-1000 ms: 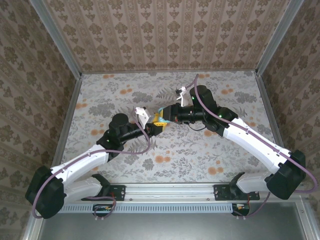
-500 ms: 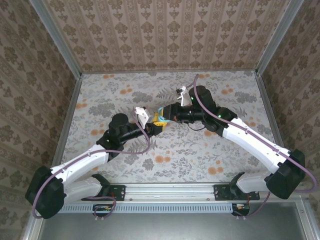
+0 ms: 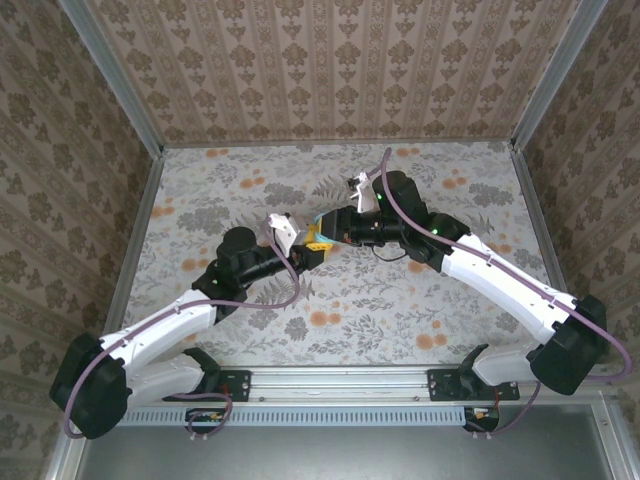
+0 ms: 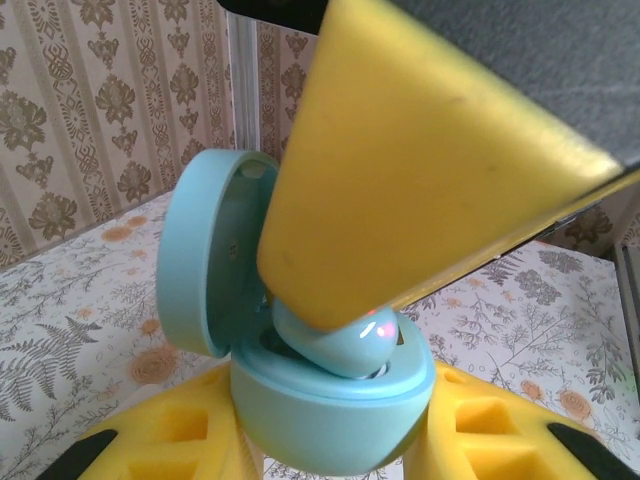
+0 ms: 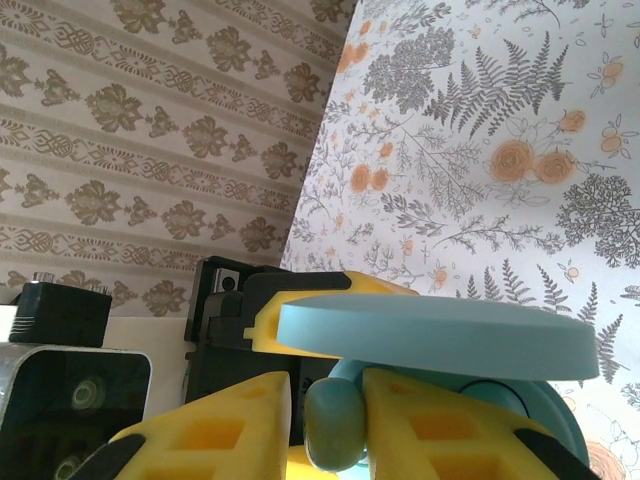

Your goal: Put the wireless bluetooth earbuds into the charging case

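Note:
My left gripper (image 3: 311,251) is shut on the base of a teal charging case (image 4: 330,410), holding it above the table with its lid (image 4: 205,260) hinged open to the left. A teal earbud (image 4: 345,345) sits tilted in the case's well, its top under a yellow finger (image 4: 420,160) of my right gripper (image 3: 326,232). In the right wrist view the earbud (image 5: 335,425) lies between my right gripper's (image 5: 328,425) fingers, below the lid (image 5: 430,335). It touches the right finger, and a thin dark gap shows at the left one. The jaws stand slightly open.
The floral tabletop (image 3: 400,300) is bare around both arms. Patterned walls (image 3: 330,70) enclose it at the back and sides. A metal rail (image 3: 340,380) runs along the near edge by the arm bases.
My right gripper's jaws have parted a little from the earbud, and the right wrist has shifted slightly left. The left arm and the case have stayed put.

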Robot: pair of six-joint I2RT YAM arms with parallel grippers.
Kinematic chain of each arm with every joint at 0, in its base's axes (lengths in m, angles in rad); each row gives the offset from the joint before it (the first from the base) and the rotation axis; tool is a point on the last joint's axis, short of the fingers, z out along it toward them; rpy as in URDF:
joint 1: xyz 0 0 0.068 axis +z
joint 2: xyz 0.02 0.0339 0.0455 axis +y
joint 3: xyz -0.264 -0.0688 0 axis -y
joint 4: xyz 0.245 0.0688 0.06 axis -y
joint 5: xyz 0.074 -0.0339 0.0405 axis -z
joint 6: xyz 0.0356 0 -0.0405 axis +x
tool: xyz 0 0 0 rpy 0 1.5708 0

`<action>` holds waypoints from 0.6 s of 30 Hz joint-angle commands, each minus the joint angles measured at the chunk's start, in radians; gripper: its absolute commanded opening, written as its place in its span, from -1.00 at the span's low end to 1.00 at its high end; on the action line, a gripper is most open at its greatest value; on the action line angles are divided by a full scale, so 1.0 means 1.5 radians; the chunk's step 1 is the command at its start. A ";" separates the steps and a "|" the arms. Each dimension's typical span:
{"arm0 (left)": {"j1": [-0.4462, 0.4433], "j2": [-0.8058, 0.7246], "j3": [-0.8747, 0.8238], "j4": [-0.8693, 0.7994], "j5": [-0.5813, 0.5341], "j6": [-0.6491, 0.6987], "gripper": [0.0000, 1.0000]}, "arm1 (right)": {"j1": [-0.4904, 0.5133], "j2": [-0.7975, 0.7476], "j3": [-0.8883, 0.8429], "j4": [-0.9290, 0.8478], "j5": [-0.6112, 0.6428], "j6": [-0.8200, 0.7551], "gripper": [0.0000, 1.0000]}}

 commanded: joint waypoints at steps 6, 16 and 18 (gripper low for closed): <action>-0.005 -0.026 0.021 0.051 -0.002 -0.011 -0.43 | 0.008 -0.005 0.029 -0.069 0.024 -0.023 -0.39; -0.004 -0.025 0.015 0.048 -0.008 -0.004 -0.43 | 0.008 -0.024 0.046 -0.065 0.029 -0.014 -0.35; -0.005 -0.023 0.015 0.047 -0.009 -0.003 -0.43 | 0.007 -0.029 0.047 -0.067 0.030 -0.014 -0.35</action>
